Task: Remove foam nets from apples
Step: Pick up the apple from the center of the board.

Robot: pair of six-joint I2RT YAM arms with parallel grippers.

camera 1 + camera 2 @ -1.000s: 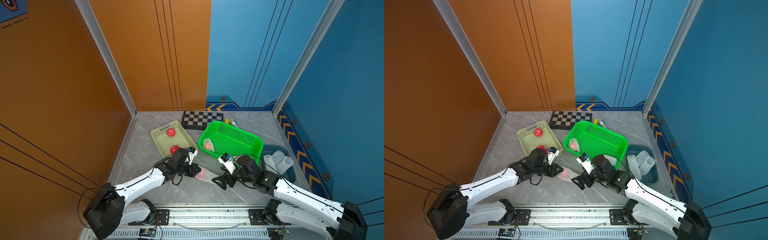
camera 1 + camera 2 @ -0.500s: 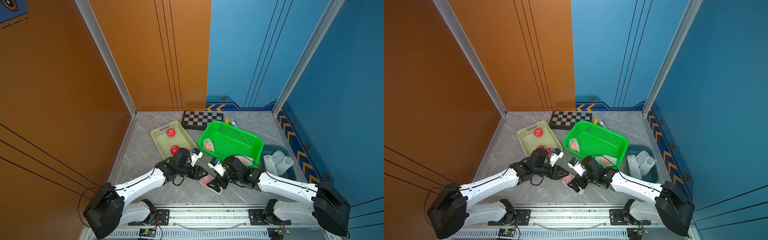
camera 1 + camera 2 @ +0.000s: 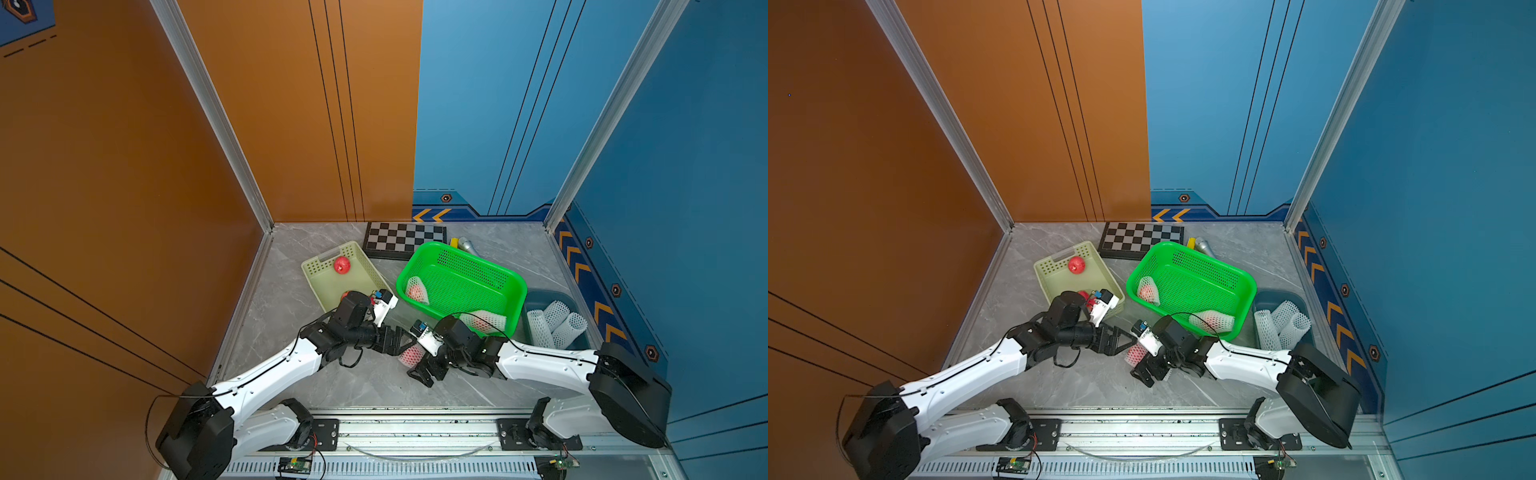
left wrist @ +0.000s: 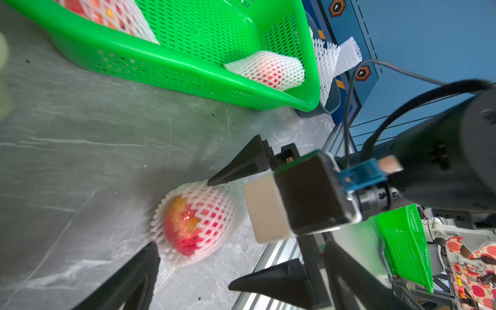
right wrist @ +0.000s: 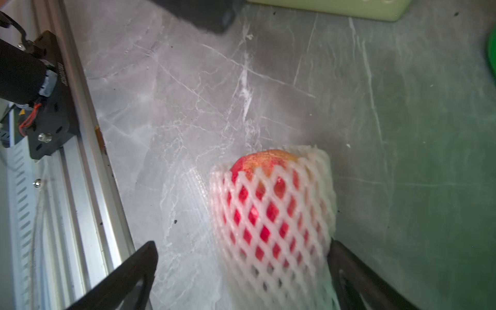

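Observation:
One apple [image 4: 185, 228], red and yellow, lies on the grey table inside a white foam net [image 5: 276, 220], seen in both top views [image 3: 411, 354] [image 3: 1136, 354]. Its bare end pokes out of the net's mouth toward my left gripper [image 3: 395, 338], which stands open just short of it, touching nothing [image 4: 241, 243]. My right gripper [image 3: 424, 370] is open on the opposite side; the net's tail lies between its fingers [image 5: 241, 243] and brushes one finger [image 5: 346, 268]. Two more netted apples [image 3: 415, 289] [image 3: 482, 322] lie in the green basket [image 3: 515, 286].
A pale tray [image 3: 316, 266] behind my left arm holds a bare red apple [image 3: 341, 264] and another partly hidden one. A dark bin [image 3: 536, 297] at the right holds empty nets [image 3: 557, 322]. A chessboard [image 3: 405, 241] lies at the back. The metal rail [image 3: 415, 428] runs along the front.
My left gripper has opened and let go of the net. My right arm has swung left, bringing its open fingers around the net's tail.

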